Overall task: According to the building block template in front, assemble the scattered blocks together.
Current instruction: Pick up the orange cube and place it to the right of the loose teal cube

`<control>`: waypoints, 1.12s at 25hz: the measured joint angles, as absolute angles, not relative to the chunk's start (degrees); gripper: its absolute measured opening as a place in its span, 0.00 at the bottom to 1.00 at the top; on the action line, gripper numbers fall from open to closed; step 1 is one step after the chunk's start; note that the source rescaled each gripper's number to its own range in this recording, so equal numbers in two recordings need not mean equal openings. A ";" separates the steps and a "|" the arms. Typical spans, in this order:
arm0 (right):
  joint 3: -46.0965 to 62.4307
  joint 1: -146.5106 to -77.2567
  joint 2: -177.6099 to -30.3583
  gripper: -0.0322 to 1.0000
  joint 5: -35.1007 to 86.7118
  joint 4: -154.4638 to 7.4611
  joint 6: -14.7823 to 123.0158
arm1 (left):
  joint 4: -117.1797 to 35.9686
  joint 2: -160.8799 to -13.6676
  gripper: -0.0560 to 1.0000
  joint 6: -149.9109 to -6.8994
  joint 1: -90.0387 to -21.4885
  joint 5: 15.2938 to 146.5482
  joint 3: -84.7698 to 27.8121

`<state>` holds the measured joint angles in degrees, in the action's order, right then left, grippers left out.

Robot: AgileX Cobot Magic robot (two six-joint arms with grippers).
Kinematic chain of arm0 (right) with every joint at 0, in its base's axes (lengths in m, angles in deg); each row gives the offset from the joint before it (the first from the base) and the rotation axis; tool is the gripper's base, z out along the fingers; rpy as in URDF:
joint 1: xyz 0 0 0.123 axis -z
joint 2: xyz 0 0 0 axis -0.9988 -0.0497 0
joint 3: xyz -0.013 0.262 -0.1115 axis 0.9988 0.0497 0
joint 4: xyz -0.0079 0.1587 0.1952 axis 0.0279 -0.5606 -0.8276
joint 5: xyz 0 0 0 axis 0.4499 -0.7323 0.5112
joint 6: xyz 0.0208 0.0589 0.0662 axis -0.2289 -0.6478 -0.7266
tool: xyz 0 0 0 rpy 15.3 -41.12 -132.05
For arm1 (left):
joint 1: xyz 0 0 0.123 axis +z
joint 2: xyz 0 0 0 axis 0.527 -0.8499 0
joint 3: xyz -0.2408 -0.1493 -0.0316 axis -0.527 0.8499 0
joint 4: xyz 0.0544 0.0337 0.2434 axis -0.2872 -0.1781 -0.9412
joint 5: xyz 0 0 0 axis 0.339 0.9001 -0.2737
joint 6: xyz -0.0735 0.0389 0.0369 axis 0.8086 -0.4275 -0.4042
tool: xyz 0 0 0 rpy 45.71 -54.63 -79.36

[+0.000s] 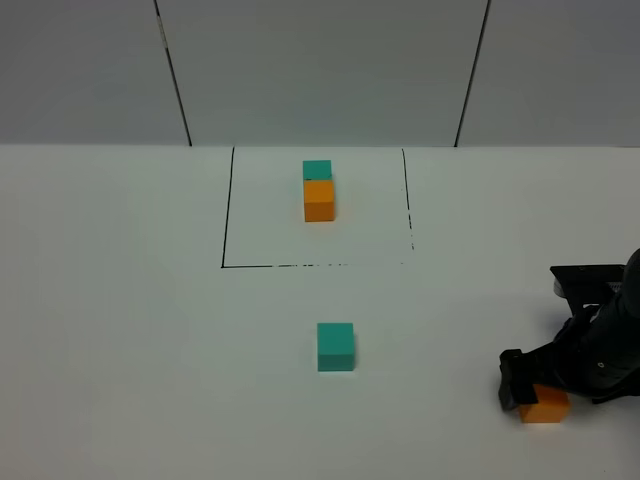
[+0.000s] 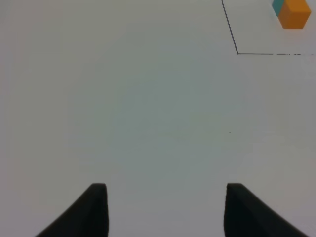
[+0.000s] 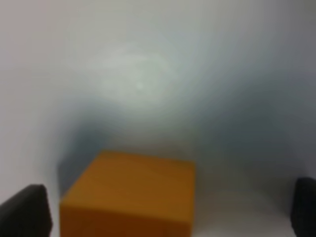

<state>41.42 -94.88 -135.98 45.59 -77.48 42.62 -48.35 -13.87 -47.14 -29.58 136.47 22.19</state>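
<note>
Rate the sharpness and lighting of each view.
Exterior high: sharp, evenly lit, hardly any shadow by the teal cube. Left wrist: crisp, template clipped by the frame edge. Right wrist: blurred throughout, orange cube soft-edged, grey shadow beside it.

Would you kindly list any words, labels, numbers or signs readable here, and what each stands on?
None: no text is readable. The loose teal cube, the loose orange cube, the joined template pair and the white table are plain; the black outline is only a line.
</note>
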 joint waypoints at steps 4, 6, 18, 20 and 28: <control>41.28 -94.88 -136.39 0.80 46.09 -76.82 42.58 | -48.35 -13.87 0.19 -47.14 -29.58 136.47 22.19; 41.16 -94.88 -136.44 0.76 46.30 -76.40 42.58 | -48.35 -13.87 0.19 -47.14 -29.58 136.47 22.19; 40.93 -94.83 -136.50 0.65 47.14 -75.40 42.37 | -48.35 -13.87 0.19 -47.14 -29.58 136.47 22.19; 40.93 -94.78 -136.58 0.52 47.09 -75.16 42.23 | -48.35 -13.87 0.19 -47.14 -29.58 136.47 22.19; 40.93 -94.78 -136.78 0.16 46.76 -75.68 42.17 | -48.35 -13.87 0.19 -47.14 -29.58 136.47 22.19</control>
<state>40.93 -94.78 -136.78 46.76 -75.68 42.17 -48.35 -13.87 -47.14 -29.58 136.47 22.19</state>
